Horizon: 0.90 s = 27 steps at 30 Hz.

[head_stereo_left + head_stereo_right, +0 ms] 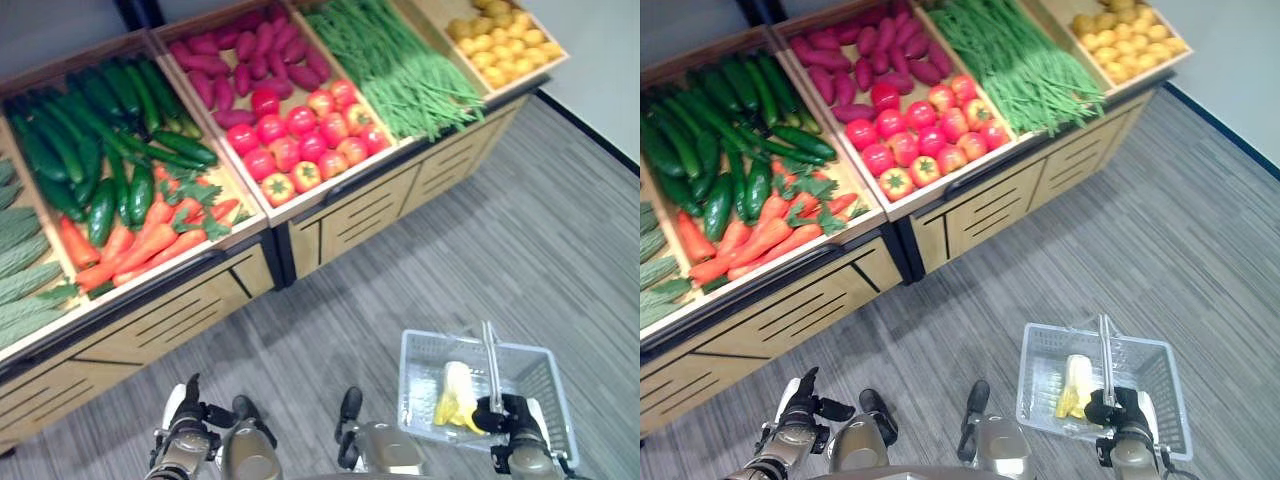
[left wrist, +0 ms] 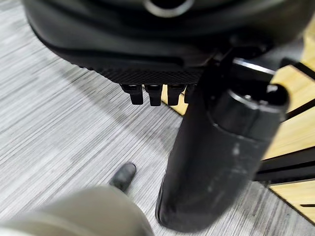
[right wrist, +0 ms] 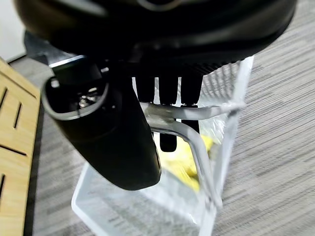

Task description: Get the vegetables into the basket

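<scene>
A pale grey plastic basket (image 1: 545, 395) is carried low at the robot's right by its metal handle (image 3: 189, 130), around which the fingers of the right robot hand (image 1: 510, 425) are curled. One pale yellow-green vegetable (image 1: 455, 395), possibly a cabbage or a corn cob, already lies inside. The left robot hand (image 1: 185, 425) hangs well above the floor with its fingers relaxed and nothing in them.

The rest of the vegetables lie on the wooden produce stand (image 1: 330, 220), well apart from the basket: cucumbers (image 1: 100, 140), carrots (image 1: 145, 240), tomatoes (image 1: 305, 135), purple sweet potatoes (image 1: 245, 60) and green beans (image 1: 400, 65).

The carrots and cucumbers are judged to be stiff, fairly light and smooth, best taken across the middle of the body, not by the leafy tops. The tomatoes look round and glossy, so slipping is likely unless they are cupped from above. The beans are thin and loose and would be hard to gather. The basket is light and will swing on its handle when loaded.
</scene>
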### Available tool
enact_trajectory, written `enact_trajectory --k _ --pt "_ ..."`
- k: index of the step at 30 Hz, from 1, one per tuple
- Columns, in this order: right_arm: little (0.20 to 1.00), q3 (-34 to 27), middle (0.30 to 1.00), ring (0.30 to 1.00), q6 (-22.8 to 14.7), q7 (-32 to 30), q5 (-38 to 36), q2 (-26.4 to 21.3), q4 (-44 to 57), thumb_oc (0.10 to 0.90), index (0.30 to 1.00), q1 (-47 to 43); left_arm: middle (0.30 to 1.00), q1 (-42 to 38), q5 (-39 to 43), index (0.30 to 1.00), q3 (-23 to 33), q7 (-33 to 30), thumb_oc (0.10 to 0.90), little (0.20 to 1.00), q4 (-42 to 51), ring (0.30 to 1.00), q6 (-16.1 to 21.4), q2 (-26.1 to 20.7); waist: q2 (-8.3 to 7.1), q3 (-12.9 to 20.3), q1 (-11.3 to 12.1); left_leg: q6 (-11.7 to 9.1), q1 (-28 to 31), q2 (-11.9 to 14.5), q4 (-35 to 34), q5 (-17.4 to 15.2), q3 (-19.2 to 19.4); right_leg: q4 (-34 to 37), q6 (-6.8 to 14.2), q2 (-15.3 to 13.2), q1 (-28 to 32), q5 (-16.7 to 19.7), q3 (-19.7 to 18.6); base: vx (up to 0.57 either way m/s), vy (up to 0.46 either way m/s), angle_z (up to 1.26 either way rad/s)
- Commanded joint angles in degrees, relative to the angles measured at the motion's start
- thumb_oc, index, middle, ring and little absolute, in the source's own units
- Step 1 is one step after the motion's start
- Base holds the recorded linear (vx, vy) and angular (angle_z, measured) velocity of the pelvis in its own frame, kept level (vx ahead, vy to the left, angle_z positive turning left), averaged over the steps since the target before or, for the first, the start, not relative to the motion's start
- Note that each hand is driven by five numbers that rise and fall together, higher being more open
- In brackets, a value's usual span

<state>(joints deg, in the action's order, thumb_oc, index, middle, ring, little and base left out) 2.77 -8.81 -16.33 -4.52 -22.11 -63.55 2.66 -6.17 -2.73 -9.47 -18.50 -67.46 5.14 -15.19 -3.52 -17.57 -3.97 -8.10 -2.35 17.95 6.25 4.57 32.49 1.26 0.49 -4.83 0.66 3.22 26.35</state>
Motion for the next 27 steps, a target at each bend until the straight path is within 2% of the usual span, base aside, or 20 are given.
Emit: enact_trajectory --k 1,2,4,5,8,10,12,13,14,15,17,18,20,21,24,27 --pt "0.3 -2.5 0.3 0.3 -2.5 -2.6 -1.6 -3.7 2.4 0.4 0.3 1.6 1.0 0.0 -1.8 1.0 -0.7 -1.6 0.9 1.0 1.1 1.0 0.8 -2.0 -0.14 1.3 0.9 -0.9 0.0 -2.4 0.5 0.1 -5.2 -8.9 8.1 -4.8 0.2 -7.6 -6.3 0.1 0.176 0.27" --pt "0.3 -2.9 0.3 0.3 -2.4 -2.5 -1.6 -3.2 1.8 0.4 0.3 1.5 1.0 -0.2 -2.5 1.0 -1.1 -1.1 0.9 1.0 0.7 1.0 0.7 -2.1 -0.15 1.3 1.0 -0.2 -0.2 -3.7 0.2 -0.7 -5.4 -9.5 8.6 -6.1 0.7 -7.1 -5.9 0.09 0.174 0.3" --pt "0.3 -2.8 0.3 0.3 -2.2 -2.3 -1.0 -2.9 2.2 0.4 0.3 1.4 1.0 0.0 -2.5 1.0 -1.1 -0.8 0.9 1.0 0.8 1.0 0.9 -2.3 -0.41 1.3 1.4 0.2 -0.4 -4.6 0.6 -1.5 -5.8 -9.6 9.1 -7.3 1.1 -6.6 -5.7 0.14 0.261 0.52" --pt "0.3 -2.4 0.3 0.3 -2.0 -2.0 -0.2 -2.5 2.2 0.4 0.3 0.9 1.0 0.2 -3.1 1.0 -0.8 -0.6 0.9 1.0 0.6 1.0 0.9 -2.7 -0.75 1.5 2.2 1.2 -0.9 -6.2 0.4 -2.6 -6.4 -9.4 10.2 -8.8 1.7 -5.5 -5.6 0.13 0.233 0.58" --pt "0.3 -2.2 0.3 0.3 -1.8 -1.9 0.2 -2.4 2.3 0.4 0.3 0.8 1.0 0.4 -3.1 1.0 -0.6 -0.6 0.9 1.0 0.6 1.0 0.9 -3.0 -0.93 1.6 2.4 1.6 -0.9 -7.0 0.0 -3.0 -6.5 -9.8 10.6 -9.4 1.7 -5.1 -5.5 0.09 0.154 0.37" --pt "0.3 -1.8 0.3 0.3 -1.3 -1.6 0.2 -1.9 0.5 0.4 0.3 -0.7 1.0 0.2 -3.0 1.0 -0.5 -0.1 0.9 1.0 0.0 1.0 1.0 -3.5 -1.02 1.8 3.1 3.4 -0.4 -9.5 -1.5 -4.2 -7.6 -15.3 11.8 -11.5 0.0 -3.2 -6.1 0.11 0.233 0.25" --pt "0.3 -1.2 0.3 0.3 -1.2 -1.5 0.6 -2.0 1.5 0.4 0.3 -1.4 1.0 0.5 -2.0 1.0 -0.1 0.2 0.9 1.0 0.2 1.0 1.0 -3.8 -0.98 1.4 3.2 4.7 0.7 -10.7 -2.2 -5.3 -7.6 -20.9 12.6 -13.1 -2.5 -0.4 -6.8 0.05 0.188 0.27" --pt "0.3 -1.2 0.3 0.3 -1.2 -1.4 0.5 -2.1 1.2 0.4 0.3 -1.9 1.0 0.2 -1.9 1.0 0.0 0.4 0.9 1.0 0.2 1.0 1.1 -4.0 -0.66 1.1 3.3 5.7 0.5 -10.8 -2.2 -4.5 -7.3 -22.7 11.9 -13.1 -3.8 1.5 -7.4 0.02 0.122 0.23" --pt "0.3 -1.2 0.3 0.3 -1.1 -1.3 0.4 -2.2 1.4 0.4 0.3 -2.2 1.0 0.0 -1.6 1.0 -0.5 1.1 0.9 1.0 0.2 1.0 1.1 -4.1 -0.23 0.7 2.5 6.0 0.6 -11.1 -2.3 -4.9 -8.6 -24.9 12.1 -11.5 -5.6 2.1 -11.6 0.04 0.082 0.15" --pt "0.3 -1.1 0.3 0.3 -1.0 -1.1 0.1 -2.3 0.8 0.4 0.3 -2.5 1.0 -0.1 -1.6 1.0 -0.6 1.2 0.9 1.0 0.0 1.0 1.2 -4.0 0.1 0.6 2.3 6.0 1.4 -11.2 -2.7 -5.1 -9.2 -24.7 11.8 -10.4 -6.7 0.9 -13.8 0.12 0.064 0.17" --pt "0.3 -0.9 0.3 0.3 -1.1 -1.1 -0.3 -2.2 -0.1 0.4 0.3 -2.7 1.0 -0.4 -1.3 1.0 -1.0 1.6 0.9 1.0 -0.5 1.0 1.5 -4.0 0.71 0.7 1.5 5.5 2.9 -11.5 -3.9 -5.0 -10.5 -21.3 11.0 -8.4 -8.1 -1.6 -16.7 0.12 0.023 0.3" --pt "0.3 -0.9 0.3 0.3 -1.1 -1.1 -0.3 -2.2 -0.1 0.4 0.3 -2.7 1.0 -0.4 -1.3 1.0 -1.0 1.6 0.9 1.0 -0.5 1.0 1.5 -4.0 0.82 0.8 1.6 5.5 2.7 -11.3 -4.0 -4.9 -10.5 -21.1 10.9 -8.2 -8.1 -1.3 -16.7 0.11 -0.049 0.42" --pt "0.3 -0.7 0.3 0.3 -1.1 -0.9 -0.8 -2.3 -1.4 0.4 0.3 -3.4 1.0 -1.1 -0.8 1.0 -1.2 2.2 0.9 1.0 -1.3 1.0 1.8 -4.0 0.99 0.9 0.9 4.6 3.3 -11.2 -4.5 -4.8 -12.1 -15.0 10.9 -7.8 -8.7 -1.8 -18.7 0.15 -0.144 0.4" --pt "0.3 -0.5 0.3 0.3 -0.9 -0.2 -1.0 -2.3 -2.3 0.4 0.3 -3.1 1.0 -1.4 -0.5 1.0 -1.3 3.4 0.9 1.0 -2.2 1.0 2.2 -4.3 0.71 1.1 0.1 3.7 3.6 -10.7 -3.9 -5.1 -13.9 -11.2 11.5 -7.4 -8.7 -1.7 -22.2 0.15 -0.211 0.53" --pt "0.3 -1.1 0.3 0.3 -0.7 0.0 -1.0 -2.5 -3.4 0.4 0.3 -2.3 1.0 -0.7 -0.3 1.0 -1.9 5.3 0.9 1.0 -1.9 1.0 2.4 -4.7 0.12 1.5 0.4 3.0 3.3 -10.0 -2.5 -5.1 -15.3 -9.1 10.9 -6.6 -6.5 -2.5 -22.1 0.06 -0.184 0.77" --pt "0.3 -1.7 0.3 0.3 -0.4 0.5 -0.7 -3.1 -5.6 0.4 0.3 -1.9 1.0 0.0 -0.4 1.0 -1.2 5.9 0.9 1.0 -2.4 1.0 2.5 -5.3 0.61 2.3 0.7 1.9 3.4 -8.7 -3.7 -3.4 -16.4 -6.5 10.0 -4.9 -4.6 -2.6 -21.2 0.04 -0.215 0.4"
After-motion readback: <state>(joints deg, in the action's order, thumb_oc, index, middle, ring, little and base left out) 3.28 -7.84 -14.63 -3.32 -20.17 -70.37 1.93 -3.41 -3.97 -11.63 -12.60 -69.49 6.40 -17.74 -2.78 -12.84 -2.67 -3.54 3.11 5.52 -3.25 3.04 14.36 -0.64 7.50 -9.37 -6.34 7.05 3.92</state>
